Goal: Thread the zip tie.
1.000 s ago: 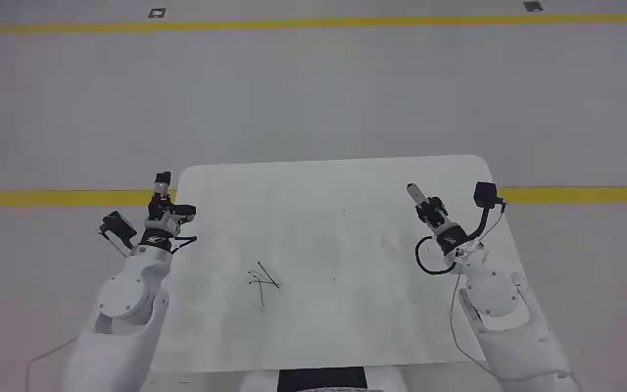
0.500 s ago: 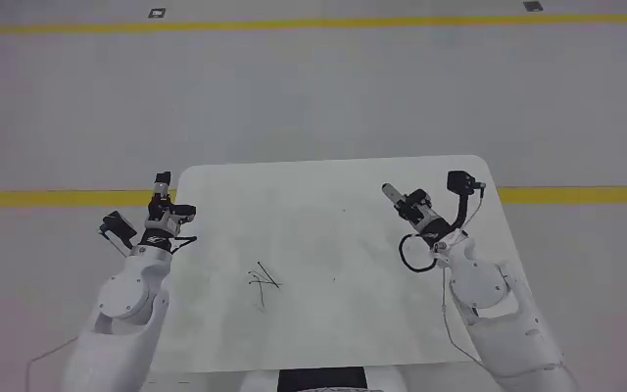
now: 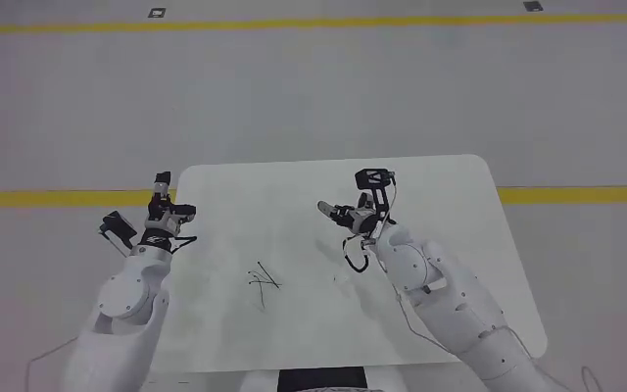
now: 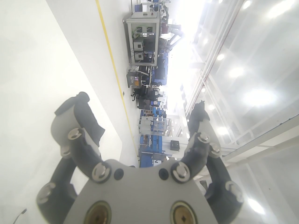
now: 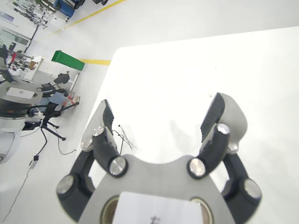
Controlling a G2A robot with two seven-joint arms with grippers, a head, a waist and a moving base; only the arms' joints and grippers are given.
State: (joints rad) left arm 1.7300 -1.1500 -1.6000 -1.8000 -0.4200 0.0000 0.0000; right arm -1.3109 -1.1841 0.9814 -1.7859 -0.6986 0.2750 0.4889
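Observation:
Thin black zip ties [image 3: 262, 280] lie loosely crossed on the white table [image 3: 294, 196], left of centre toward the front. In the right wrist view the zip ties [image 5: 126, 138] show just past one finger. My right gripper [image 3: 327, 209] hangs over the table's middle, to the right of and behind the ties, open with nothing between its fingers [image 5: 215, 110]. My left gripper [image 3: 162, 183] stands at the table's left edge, pointing away from the ties; it is open and holds nothing [image 4: 140, 110].
The table's left edge [image 5: 102, 80] runs close to the ties. Past it on the floor stand a green bin [image 5: 67, 60] and an office chair [image 5: 50, 115]. A yellow floor line [image 3: 313, 22] runs behind the table.
My right arm has swung from the table's right side leftward to over its middle, closer to the zip ties. The left arm and the ties have not moved.

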